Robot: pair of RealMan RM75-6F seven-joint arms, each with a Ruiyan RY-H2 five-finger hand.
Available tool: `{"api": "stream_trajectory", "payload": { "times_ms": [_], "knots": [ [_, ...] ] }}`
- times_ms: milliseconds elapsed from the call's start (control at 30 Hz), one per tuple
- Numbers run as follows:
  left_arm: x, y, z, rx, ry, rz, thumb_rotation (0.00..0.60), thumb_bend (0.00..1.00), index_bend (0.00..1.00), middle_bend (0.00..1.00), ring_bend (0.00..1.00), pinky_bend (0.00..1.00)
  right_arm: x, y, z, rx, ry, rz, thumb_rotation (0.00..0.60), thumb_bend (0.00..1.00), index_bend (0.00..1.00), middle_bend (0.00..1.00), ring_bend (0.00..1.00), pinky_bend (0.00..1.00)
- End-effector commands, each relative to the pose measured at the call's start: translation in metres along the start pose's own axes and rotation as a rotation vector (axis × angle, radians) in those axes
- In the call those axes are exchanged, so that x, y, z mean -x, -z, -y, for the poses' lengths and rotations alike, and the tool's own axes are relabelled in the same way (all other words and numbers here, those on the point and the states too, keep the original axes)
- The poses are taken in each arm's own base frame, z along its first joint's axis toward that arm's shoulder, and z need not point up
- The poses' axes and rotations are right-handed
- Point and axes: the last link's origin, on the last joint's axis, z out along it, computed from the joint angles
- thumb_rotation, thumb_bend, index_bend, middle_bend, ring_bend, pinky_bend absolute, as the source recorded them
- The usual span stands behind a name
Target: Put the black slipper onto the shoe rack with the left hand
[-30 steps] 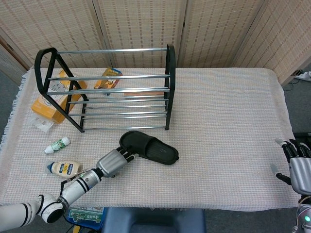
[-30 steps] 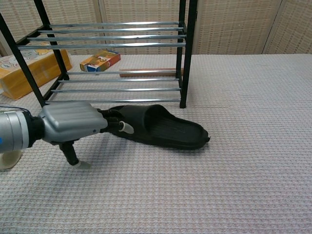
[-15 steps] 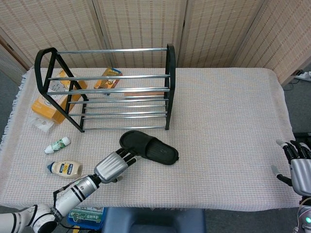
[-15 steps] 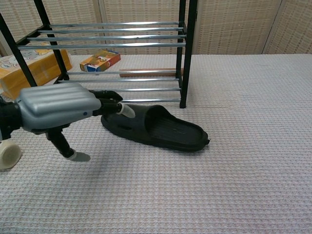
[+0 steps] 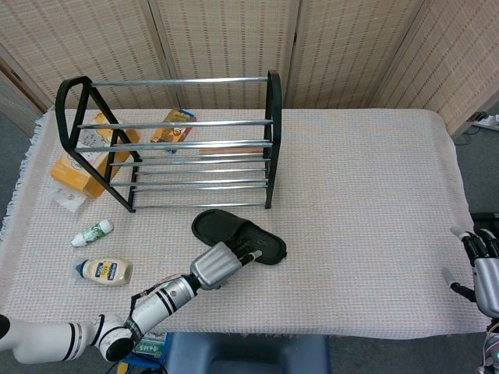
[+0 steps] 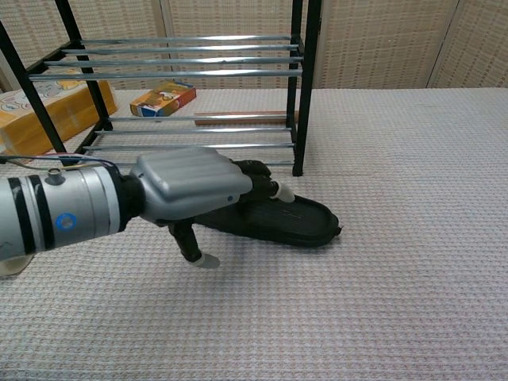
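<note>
The black slipper (image 5: 234,231) (image 6: 298,223) lies flat on the cloth just in front of the black shoe rack (image 5: 168,140) (image 6: 190,71), toe end pointing left. My left hand (image 5: 222,263) (image 6: 194,186) reaches over the slipper's near side. Its fingers (image 6: 266,189) lie across the strap and the thumb points down to the cloth in front; it holds nothing. The hand hides the slipper's left half in the chest view. My right hand (image 5: 483,261) hangs at the table's far right edge, fingers apart and empty.
A yellow box (image 5: 78,167) and a small orange box (image 5: 173,125) sit behind the rack, and a wooden strip (image 6: 242,118) lies under it. A white-green tube (image 5: 92,232) and a squeeze bottle (image 5: 105,270) lie at the front left.
My left hand has moved right, from the slipper's left end to over its middle, with the fingers now across the strap. The slipper and right hand stay put.
</note>
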Motion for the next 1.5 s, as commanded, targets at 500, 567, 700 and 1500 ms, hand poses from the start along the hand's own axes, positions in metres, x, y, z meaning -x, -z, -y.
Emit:
{"api": "stream_trajectory", "payload": {
  "times_ms": [500, 567, 700, 1500],
  "knots": [
    [0.01, -0.001, -0.005, 0.037, -0.323, 0.027, 0.6, 0.22, 0.12, 0.3, 0.06, 0.26, 0.002, 0.001, -0.002, 0.005, -0.021, 0.011, 0.6, 0.24, 0.15, 0.25, 0.18, 0.2],
    [0.01, 0.002, -0.004, 0.038, -0.343, 0.029, 0.6, 0.22, 0.13, 0.3, 0.06, 0.26, 0.003, 0.002, -0.002, 0.005, -0.022, 0.013, 0.6, 0.23, 0.15, 0.25, 0.18, 0.2],
    [0.013, 0.013, 0.002, 0.035, -0.378, 0.06, 0.6, 0.22, 0.14, 0.32, 0.07, 0.26, 0.003, 0.002, -0.002, 0.004, -0.025, 0.014, 0.6, 0.23, 0.15, 0.25, 0.18, 0.2],
    [0.004, 0.095, 0.044, -0.103, -0.378, 0.185, 0.6, 0.22, 0.23, 0.36, 0.13, 0.26, 0.003, 0.004, -0.001, -0.006, -0.038, 0.006, 0.6, 0.23, 0.15, 0.25, 0.18, 0.2]
  ]
}}
